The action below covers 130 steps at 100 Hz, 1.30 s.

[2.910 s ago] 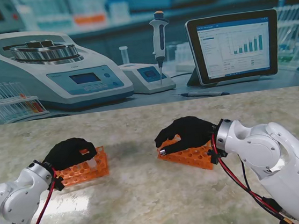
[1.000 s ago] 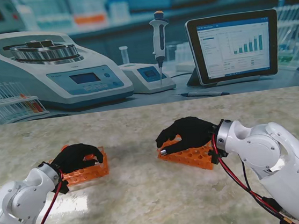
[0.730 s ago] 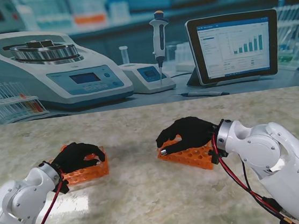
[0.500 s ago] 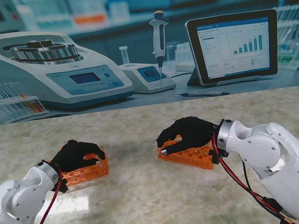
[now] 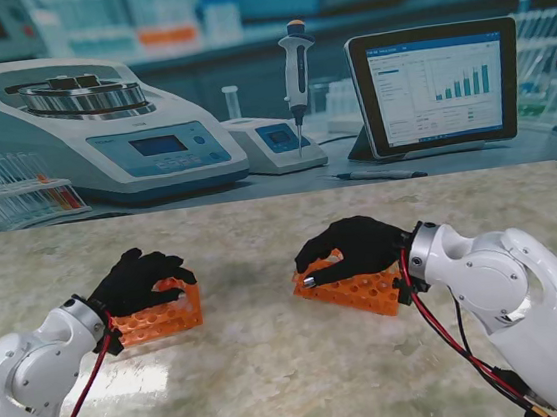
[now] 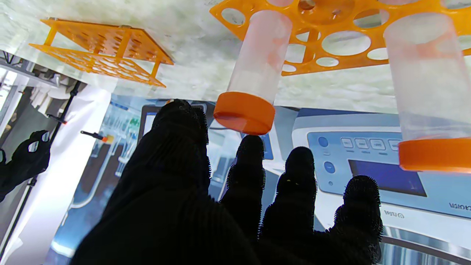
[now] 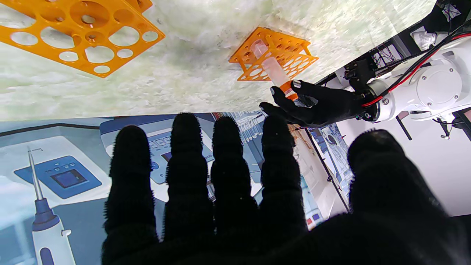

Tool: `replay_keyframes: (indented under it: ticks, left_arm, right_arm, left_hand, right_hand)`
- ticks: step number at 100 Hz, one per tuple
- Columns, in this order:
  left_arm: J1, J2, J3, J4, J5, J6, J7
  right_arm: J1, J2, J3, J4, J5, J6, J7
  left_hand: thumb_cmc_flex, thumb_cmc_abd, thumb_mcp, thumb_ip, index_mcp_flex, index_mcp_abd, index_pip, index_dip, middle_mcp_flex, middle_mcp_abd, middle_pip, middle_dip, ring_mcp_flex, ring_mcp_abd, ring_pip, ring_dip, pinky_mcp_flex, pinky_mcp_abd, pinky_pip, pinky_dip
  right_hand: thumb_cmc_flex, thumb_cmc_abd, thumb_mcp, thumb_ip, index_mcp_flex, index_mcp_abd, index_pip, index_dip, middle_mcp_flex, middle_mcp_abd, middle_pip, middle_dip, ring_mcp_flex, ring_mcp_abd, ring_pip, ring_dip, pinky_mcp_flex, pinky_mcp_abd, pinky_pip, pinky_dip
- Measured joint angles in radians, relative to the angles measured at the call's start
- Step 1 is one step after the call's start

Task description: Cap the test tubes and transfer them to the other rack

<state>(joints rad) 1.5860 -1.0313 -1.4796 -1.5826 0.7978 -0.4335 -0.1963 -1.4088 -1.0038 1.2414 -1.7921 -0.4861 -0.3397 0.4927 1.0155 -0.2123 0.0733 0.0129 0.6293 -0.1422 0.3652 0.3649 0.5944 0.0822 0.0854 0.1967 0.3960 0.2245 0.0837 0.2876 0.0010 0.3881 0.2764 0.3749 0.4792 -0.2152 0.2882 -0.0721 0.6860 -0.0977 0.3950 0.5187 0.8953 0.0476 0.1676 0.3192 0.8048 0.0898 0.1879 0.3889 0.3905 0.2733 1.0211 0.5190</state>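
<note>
Two clear test tubes [image 6: 257, 62] [image 6: 427, 81] with orange caps [image 6: 244, 112] stand in the left orange rack [image 5: 160, 321] [image 6: 331, 62]. My left hand [image 5: 140, 278] [image 6: 228, 198] hovers just over that rack, fingers spread and holding nothing. In the right wrist view its fingertips [image 7: 279, 94] sit by the cap of one tube [image 7: 274, 68]. My right hand [image 5: 353, 245] [image 7: 239, 191] is over the right orange rack [image 5: 363, 289] [image 7: 84, 36], whose visible holes hold no tubes. Its fingers are curled down, part open, with nothing in them.
The marble table [image 5: 277, 370] runs to a far edge against a lab backdrop showing a centrifuge [image 5: 98, 128], a pipette [image 5: 296, 76], a tablet [image 5: 436, 85] and a pen [image 5: 380, 174]. The two racks stand about a hand's width apart.
My left hand, curled low over the left rack before, has spread its fingers. The right hand has shifted very slightly to the right.
</note>
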Motion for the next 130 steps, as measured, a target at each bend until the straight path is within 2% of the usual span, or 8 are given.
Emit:
replay_keyframes:
  ticks: [22, 24, 29, 42, 57, 67, 106, 130]
  left_arm:
    - [0.010, -0.002, -0.001, -0.034, -0.023, -0.016, 0.010]
    - [0.011, -0.002, -0.001, -0.038, -0.027, -0.017, 0.012]
    - [0.014, -0.004, 0.000, -0.046, -0.039, -0.019, 0.017]
    - [0.021, -0.006, 0.009, -0.078, -0.067, -0.019, 0.019]
    - [0.026, -0.007, 0.028, -0.112, -0.087, -0.013, 0.018]
    - [0.026, -0.010, 0.053, -0.120, -0.115, -0.004, 0.033]
    - [-0.005, -0.034, 0.197, -0.110, -0.177, 0.053, 0.149]
    - [-0.030, -0.057, 0.278, -0.077, -0.218, 0.094, 0.219]
  right_arm:
    - [-0.025, 0.000, 0.029, -0.015, -0.005, -0.010, -0.004]
    - [-0.029, 0.000, 0.033, -0.017, -0.007, -0.011, -0.004]
    - [-0.039, 0.000, 0.043, -0.024, -0.010, -0.016, -0.006]
    - [-0.075, -0.001, 0.080, -0.042, -0.020, -0.033, -0.017]
    - [-0.119, -0.002, 0.120, -0.062, -0.029, -0.052, -0.030]
    - [-0.155, -0.003, 0.152, -0.075, -0.038, -0.063, -0.044]
    - [-0.310, -0.022, 0.252, -0.109, -0.087, -0.123, -0.183]
    - [-0.402, -0.039, 0.295, -0.109, -0.110, -0.142, -0.278]
  left_hand:
    - [-0.073, 0.060, -0.026, 0.002, -0.040, 0.024, -0.046, -0.036, -0.011, 0.000, -0.009, -0.023, -0.012, 0.002, -0.011, -0.015, -0.007, -0.001, -0.025, -0.011]
    - [-0.089, 0.073, -0.031, 0.002, -0.044, 0.044, -0.055, -0.039, -0.011, 0.000, -0.009, -0.023, -0.012, 0.002, -0.011, -0.015, -0.007, -0.001, -0.030, -0.011]
    - [-0.110, 0.089, -0.032, 0.003, -0.044, 0.048, -0.060, -0.048, -0.011, 0.000, -0.009, -0.024, -0.012, 0.002, -0.011, -0.016, -0.007, -0.001, -0.032, -0.011]
    - [-0.123, 0.128, -0.051, 0.004, -0.072, 0.070, -0.091, -0.067, -0.023, 0.000, -0.010, -0.024, -0.013, 0.003, -0.011, -0.020, -0.007, -0.001, -0.033, -0.011]
    - [-0.135, 0.144, -0.061, 0.004, -0.105, 0.102, -0.131, -0.102, -0.023, 0.030, -0.012, -0.026, -0.013, 0.012, -0.011, -0.021, -0.002, 0.014, -0.035, -0.011]
    - [-0.156, 0.153, -0.068, 0.004, -0.116, 0.120, -0.147, -0.114, -0.023, 0.034, -0.012, -0.035, -0.013, 0.019, -0.011, -0.021, 0.004, 0.023, -0.035, -0.011]
    - [-0.181, 0.174, -0.070, 0.004, -0.116, 0.120, -0.155, -0.132, -0.023, 0.037, -0.012, -0.035, 0.011, 0.023, -0.008, -0.021, 0.038, 0.044, -0.035, -0.011]
    - [-0.181, 0.178, -0.070, 0.004, -0.113, 0.132, -0.155, -0.140, -0.022, 0.043, -0.012, -0.035, 0.034, 0.031, -0.006, -0.021, 0.050, 0.055, -0.035, -0.011]
  right_hand:
    - [0.000, 0.000, 0.000, 0.000, 0.000, 0.000, 0.000, 0.000, 0.000, 0.000, 0.000, 0.000, -0.013, 0.000, 0.002, 0.000, 0.000, 0.000, 0.000, 0.000]
    - [0.000, 0.000, 0.000, 0.000, 0.000, 0.000, 0.000, 0.000, 0.000, 0.000, 0.000, 0.000, -0.009, 0.000, 0.002, 0.000, 0.000, 0.000, 0.000, 0.000]
    - [0.000, 0.000, 0.000, 0.000, 0.000, 0.000, 0.000, 0.000, 0.000, 0.000, 0.000, 0.000, -0.009, 0.000, 0.002, 0.000, 0.000, 0.000, 0.000, 0.000]
    - [0.000, 0.000, 0.000, 0.000, 0.000, 0.000, 0.000, 0.000, 0.000, 0.000, 0.000, 0.000, -0.009, 0.000, 0.002, 0.000, -0.001, 0.000, 0.000, 0.000]
    - [0.000, 0.000, 0.000, 0.000, 0.000, 0.001, -0.005, 0.000, -0.001, 0.000, 0.000, 0.000, -0.018, 0.000, 0.004, -0.001, -0.004, 0.000, 0.000, 0.000]
    - [0.000, 0.000, 0.000, 0.000, -0.001, 0.005, -0.007, 0.000, -0.011, 0.000, -0.001, 0.000, -0.018, 0.000, 0.004, -0.007, -0.010, 0.000, 0.000, 0.000]
    - [0.000, 0.024, -0.001, 0.000, -0.012, 0.021, -0.032, -0.015, -0.025, 0.000, -0.011, -0.003, -0.040, 0.000, 0.012, -0.026, -0.045, 0.000, -0.030, 0.000]
    - [0.000, 0.038, -0.011, 0.000, -0.022, 0.033, -0.045, -0.016, -0.048, 0.000, -0.016, -0.021, -0.063, 0.000, 0.004, -0.053, -0.075, 0.000, -0.069, -0.041]
